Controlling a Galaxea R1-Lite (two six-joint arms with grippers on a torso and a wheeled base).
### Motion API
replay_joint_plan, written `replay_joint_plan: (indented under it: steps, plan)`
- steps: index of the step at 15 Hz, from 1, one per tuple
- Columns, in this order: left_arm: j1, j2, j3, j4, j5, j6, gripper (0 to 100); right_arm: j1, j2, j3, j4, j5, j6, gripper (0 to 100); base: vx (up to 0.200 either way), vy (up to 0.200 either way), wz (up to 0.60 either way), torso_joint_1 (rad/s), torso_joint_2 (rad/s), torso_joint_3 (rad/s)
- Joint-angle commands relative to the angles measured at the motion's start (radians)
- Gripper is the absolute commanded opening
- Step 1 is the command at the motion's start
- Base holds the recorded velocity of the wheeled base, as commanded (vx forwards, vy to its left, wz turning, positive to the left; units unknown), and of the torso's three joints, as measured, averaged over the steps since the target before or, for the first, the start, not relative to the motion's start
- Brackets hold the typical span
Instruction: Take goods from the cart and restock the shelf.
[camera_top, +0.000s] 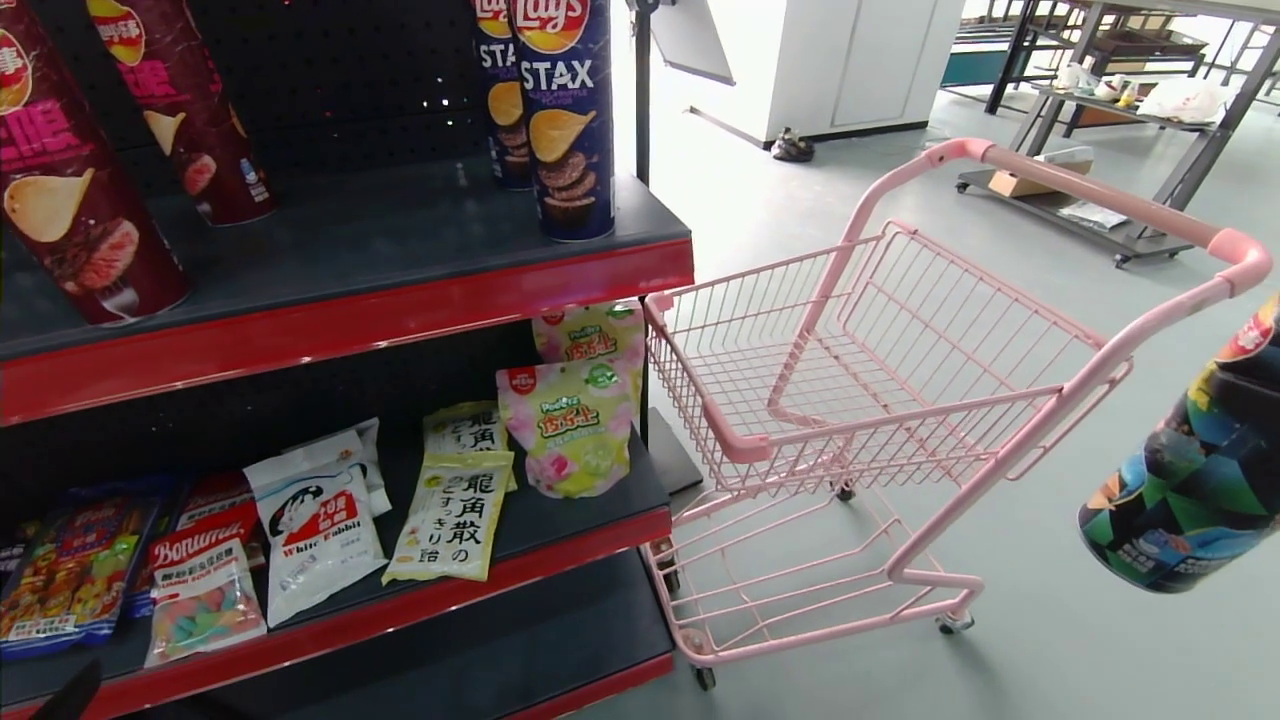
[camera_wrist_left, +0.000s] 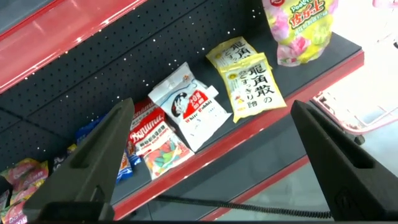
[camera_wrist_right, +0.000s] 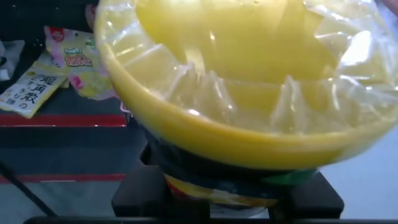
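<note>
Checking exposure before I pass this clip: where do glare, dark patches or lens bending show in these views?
Head view: floor beyond the shelf washes out, the shelf's lower recess sits dark, the chip cans at left lean outward from lens bending. Left wrist view: the patch around the cart is blown out. Right wrist view: glints on the film over the yellow lid of the held can.

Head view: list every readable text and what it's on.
"Lay's": blue can, logo cut off at the top.
"STAX": same blue can.
"White Rabbit": white bag.
"龍角散": yellow bag.
"Bonuma…", ending unclear: red-topped bag.
Too small, blurred or cut off: patterned can, maroon cans, pink-green pouches.
</note>
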Motion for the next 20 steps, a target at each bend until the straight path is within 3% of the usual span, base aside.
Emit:
replay_joint_plan:
  steps: [1, 4, 12, 20]
  plan:
    - [0.0, -0.006, 0.001, 0.001, 0.001, 0.0, 100, 0.068, 0.067, -0.039, 0.002, 0.008, 0.0, 0, 0.0, 0.0, 0.0, 0.0, 0.0, 0.0]
    - [0.0, -0.021, -0.001, 0.001, 0.002, 0.003, 100, 0.127, 0.094, -0.033, -0.003, 0.003, -0.002, 0, 0.0, 0.0, 0.2, -0.001, 0.0, -0.001]
    - [0.0, -0.024, -0.01, -0.002, 0.002, 0.025, 100, 0.125, 0.076, -0.013, -0.003, 0.003, -0.002, 0, 0.0, 0.0, 0.6, 0.005, 0.0, 0.002]
    - [0.002, -0.05, -0.01, 0.001, 0.007, 0.037, 100, 0.119, 0.033, 0.026, -0.001, -0.002, -0.003, 0, 0.0, 0.0, 0.0, 0.0, 0.0, 0.0]
